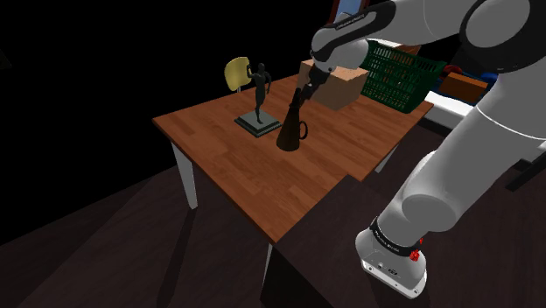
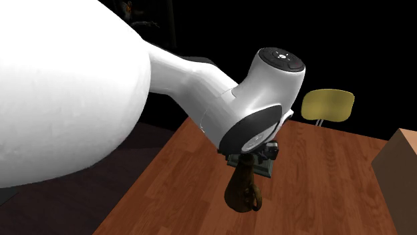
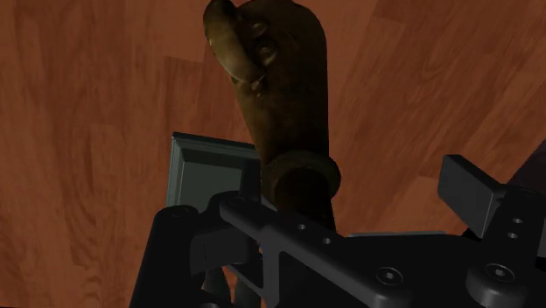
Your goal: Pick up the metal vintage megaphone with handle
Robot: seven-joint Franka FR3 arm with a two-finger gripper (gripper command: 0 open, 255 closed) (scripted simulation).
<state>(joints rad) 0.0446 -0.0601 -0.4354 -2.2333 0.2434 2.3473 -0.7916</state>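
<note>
A dark brown megaphone (image 1: 291,131) with a loop handle stands bell-down on the wooden table (image 1: 236,166), narrow end up. My gripper (image 1: 306,87) hangs right over that narrow end. In the wrist view the megaphone (image 3: 280,96) runs away from the hand, its ringed neck between the fingers (image 3: 472,188), which stand apart without clasping it; the gripper (image 3: 341,206) is open. From the second exterior view the white wrist covers most of the hand, and the megaphone (image 2: 244,190) stands below it.
A dark figurine (image 1: 259,87) on a square base (image 3: 206,171) stands close beside the megaphone. A cardboard box (image 1: 337,83) and a green basket (image 1: 398,74) sit at the table's far side. A yellow chair (image 1: 236,72) is behind the table. Black area surrounds.
</note>
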